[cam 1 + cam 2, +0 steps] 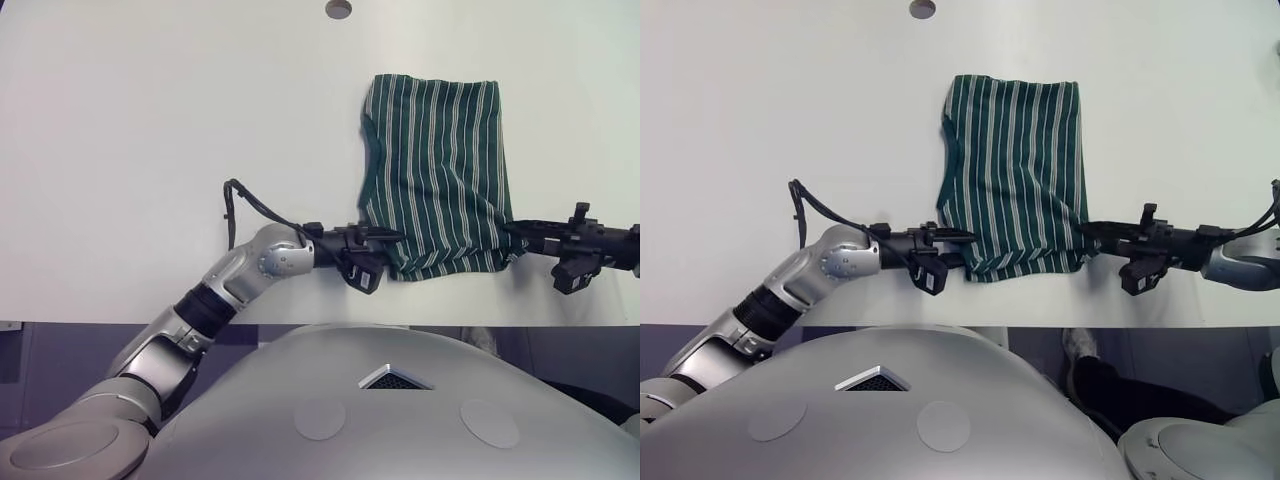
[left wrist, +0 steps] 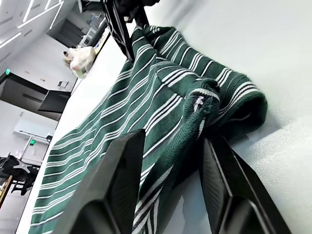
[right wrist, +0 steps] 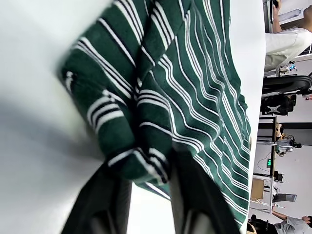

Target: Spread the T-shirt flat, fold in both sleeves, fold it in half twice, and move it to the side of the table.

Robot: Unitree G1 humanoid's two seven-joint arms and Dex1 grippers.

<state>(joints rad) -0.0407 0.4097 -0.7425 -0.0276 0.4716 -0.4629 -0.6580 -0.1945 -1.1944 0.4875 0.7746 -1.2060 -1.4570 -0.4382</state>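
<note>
The green striped T-shirt lies partly folded on the white table, its near corners pinched by the left pincer and right pincer, apparently so the edge lifts evenly for another fold.

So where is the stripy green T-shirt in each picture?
Left eye view: the T-shirt lies right of the middle on the white table.
Right eye view: near the middle.
Left wrist view: close up, a corner bunched in the left gripper.
Right wrist view: close up, a corner in the right gripper.
Shared landmark: the right gripper pinching a near corner.
</note>
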